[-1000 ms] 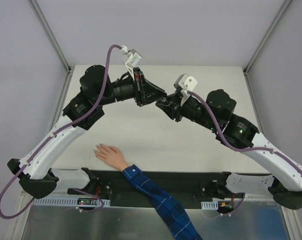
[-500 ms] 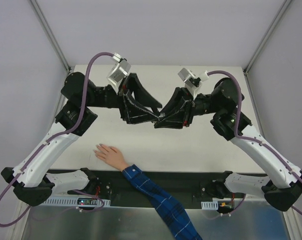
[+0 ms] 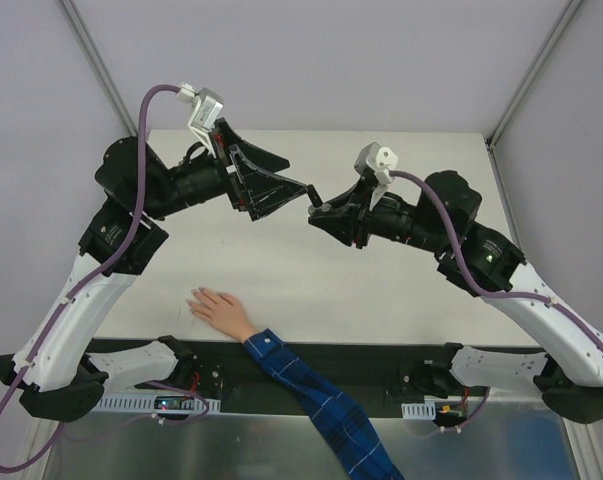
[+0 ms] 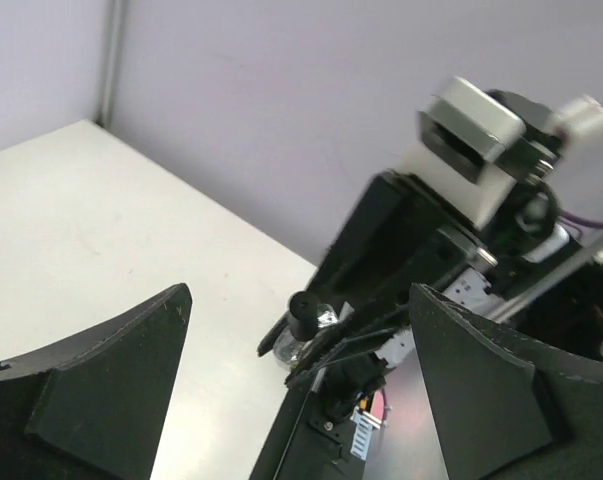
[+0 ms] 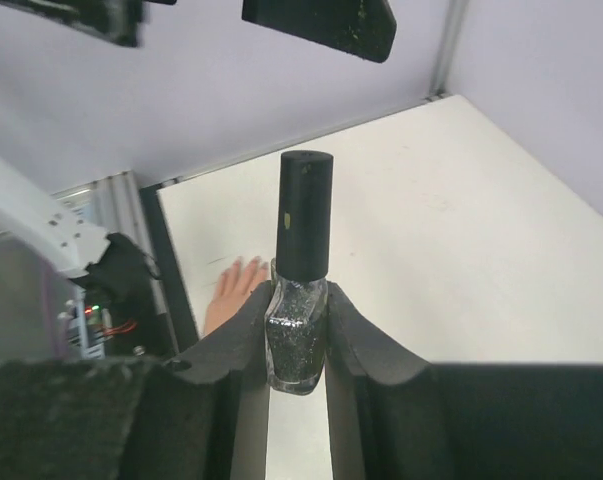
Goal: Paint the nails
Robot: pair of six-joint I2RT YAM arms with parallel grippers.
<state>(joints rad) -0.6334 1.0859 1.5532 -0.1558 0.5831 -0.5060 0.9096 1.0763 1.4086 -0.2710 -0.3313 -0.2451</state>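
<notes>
Right gripper was clamped on a small dark glitter bottle, black cap up, bottle upright between the pads in the right wrist view. Left gripper had its fingers spread wide, nothing between them. In the top view both grippers sat mid-frame, raised over the white table, tips facing each other and close, not touching. Left wrist view showed the bottle just beyond the left fingertips, in the gap between them.

Pale hand lay flat at lower left of the table, near its bottom edge, fingers spread and pointing up-left. Blue plaid sleeve ran from the wrist to the bottom centre of the frame. Nails at the fingertips were too small to make out. Hand was well apart from both grippers.
</notes>
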